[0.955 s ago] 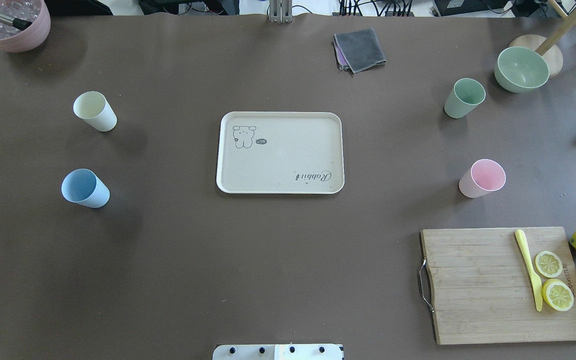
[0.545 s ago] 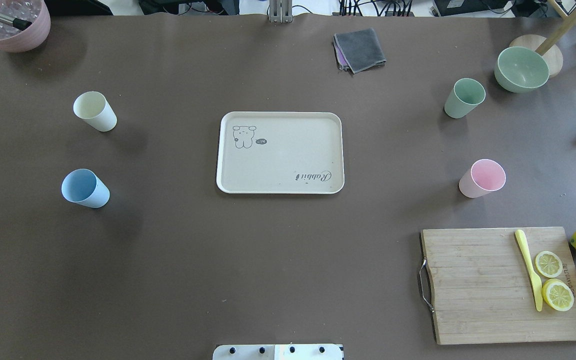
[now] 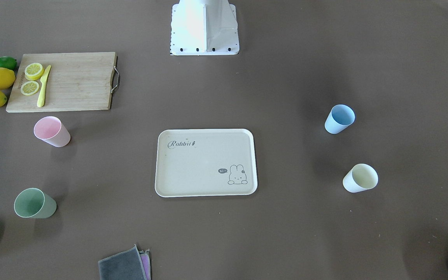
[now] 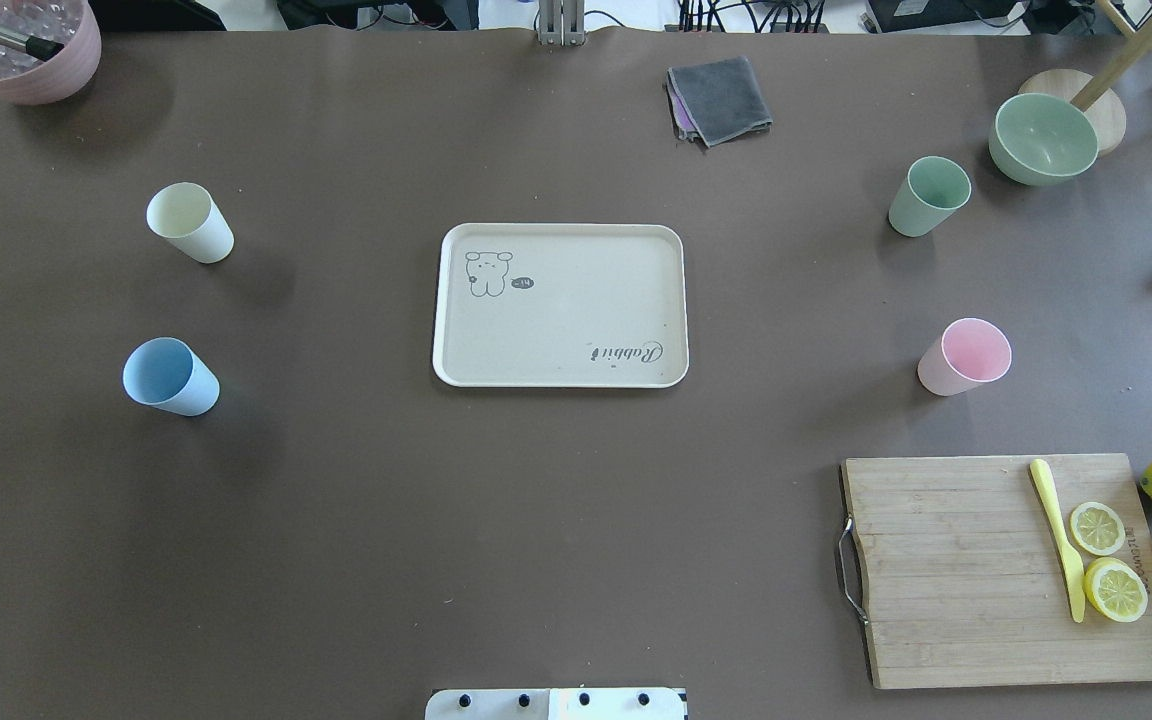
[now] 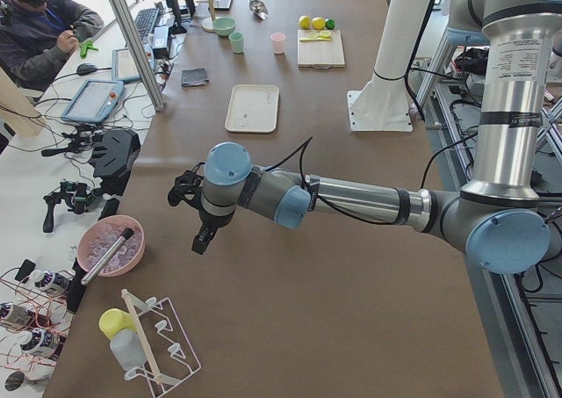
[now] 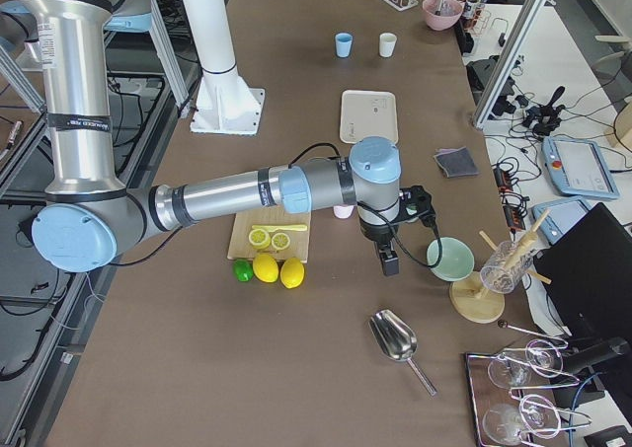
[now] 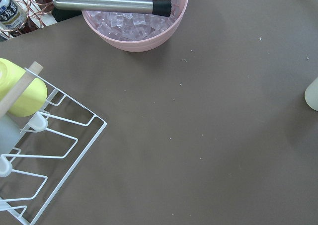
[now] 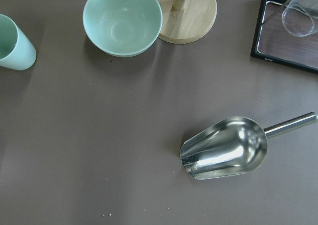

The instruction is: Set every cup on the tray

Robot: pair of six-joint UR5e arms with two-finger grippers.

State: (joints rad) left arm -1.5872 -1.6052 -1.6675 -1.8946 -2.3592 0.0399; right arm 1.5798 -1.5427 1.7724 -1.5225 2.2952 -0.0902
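- Left gripper (image 5: 183,190): hangs over the table's left end, near a pink ice bowl (image 7: 134,16). It shows only in the side view, so I cannot tell how far its jaws are parted. Nothing is seen in it.
- Right gripper (image 6: 423,205): hangs past the cutting board (image 4: 996,570), near a pale green bowl (image 8: 122,20). Its opening cannot be told either, and no load is seen.
- Both arms: judged to be outboard and moving slowly, with no cup approached yet.
- Blue cup (image 4: 169,376) and cream cup (image 4: 190,222): upright on the robot's left, well apart from the tray.
- Green cup (image 4: 928,196) and pink cup (image 4: 964,357): upright on the robot's right, also well apart from it.
- Tray (image 4: 576,320): central, holding no cups. The split suggests one pair per arm.
- Obscured: neither wrist view shows fingers. The green and cream cups are cut off at the wrist-view edges. In the right side view the arm partly hides the pink cup.
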